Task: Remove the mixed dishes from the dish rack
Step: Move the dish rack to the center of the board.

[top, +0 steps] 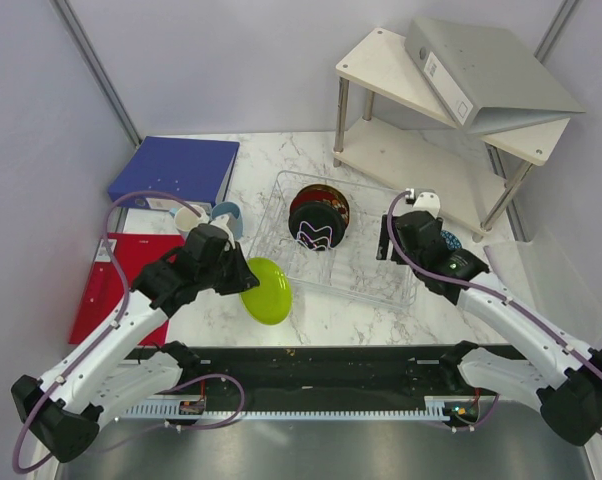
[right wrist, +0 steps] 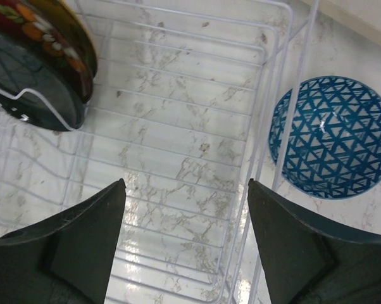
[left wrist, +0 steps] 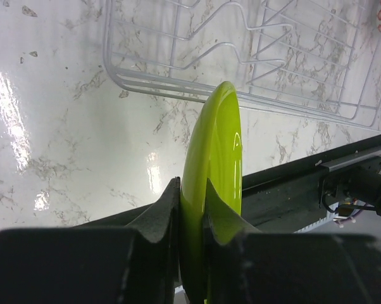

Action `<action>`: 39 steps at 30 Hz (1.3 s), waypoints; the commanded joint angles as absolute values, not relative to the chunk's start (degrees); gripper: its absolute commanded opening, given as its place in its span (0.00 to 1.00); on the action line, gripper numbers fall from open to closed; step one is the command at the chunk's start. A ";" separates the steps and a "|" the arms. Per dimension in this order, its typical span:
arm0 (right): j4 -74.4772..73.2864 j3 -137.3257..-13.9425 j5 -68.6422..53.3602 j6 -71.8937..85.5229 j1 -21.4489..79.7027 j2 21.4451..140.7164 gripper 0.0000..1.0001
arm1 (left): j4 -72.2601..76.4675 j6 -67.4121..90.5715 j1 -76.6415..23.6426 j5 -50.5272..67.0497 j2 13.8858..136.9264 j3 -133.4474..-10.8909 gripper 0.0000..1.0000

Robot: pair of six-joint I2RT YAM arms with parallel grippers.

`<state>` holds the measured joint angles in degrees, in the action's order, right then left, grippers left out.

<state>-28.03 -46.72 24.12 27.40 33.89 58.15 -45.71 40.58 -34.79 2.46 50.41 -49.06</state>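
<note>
While the left claw is clamped on the rim of the lime-green plate, one finger on each face, the plate hangs outside the dish rack, at about 8 o'clock from it, over the marble table; in the left wrist view the plate stands on edge, with the rack's near rail just beyond it; whether its far edge touches the table I cannot tell. The right claw hovers over the rack's 3 o'clock end with its fingers wide apart and nothing between them; only bare wire and marble show through the gap. Inside the rack, toward 11 o'clock, a black plate stands upright among the prongs; a dark patterned plate with orange flowers stands just behind it, the two close together. Outside the rack, at its 3 o'clock side, a blue patterned bowl sits on the table just beside the rail. At 9 o'clock from the rack a light blue cup and a cream mug stand side by side; a blue binder lies beyond them at 10 o'clock, and a red folder lies at 8 o'clock near the left arm. At 1 o'clock stands a white two-tier shelf with a grey binder on top.
</note>
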 commanded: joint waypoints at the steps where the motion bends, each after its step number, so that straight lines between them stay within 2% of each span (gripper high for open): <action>1: -30.66 -51.14 33.57 28.12 33.40 63.18 0.86 | -44.22 40.25 -34.80 2.71 47.82 -49.13 0.02; 8: -30.76 -50.71 29.44 29.62 22.25 63.63 0.87 | -40.87 37.71 -34.80 7.73 45.18 -48.43 0.02; 15: -27.69 -49.13 25.85 31.46 21.44 68.20 0.82 | -38.41 36.56 -34.80 11.51 41.14 -46.41 0.02; 23: -23.73 -48.96 23.91 32.08 21.36 74.44 0.63 | -36.48 37.62 -34.80 13.62 38.76 -42.98 0.02; 32: -19.69 -49.57 22.33 33.66 21.36 80.15 0.20 | -36.04 38.93 -34.72 13.97 38.06 -41.31 0.02; 35: -18.55 -50.79 22.06 34.19 21.27 82.52 0.00 | -35.95 39.20 -34.80 13.63 37.97 -41.13 0.02; 39: -17.58 -52.64 21.88 34.54 21.27 84.46 0.00 | -35.86 39.29 -34.80 13.62 38.14 -41.05 0.02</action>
<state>-20.27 -50.11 21.58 33.21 20.99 81.38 -38.83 38.54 -34.79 12.40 38.65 -41.04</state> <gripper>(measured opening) 0.022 0.167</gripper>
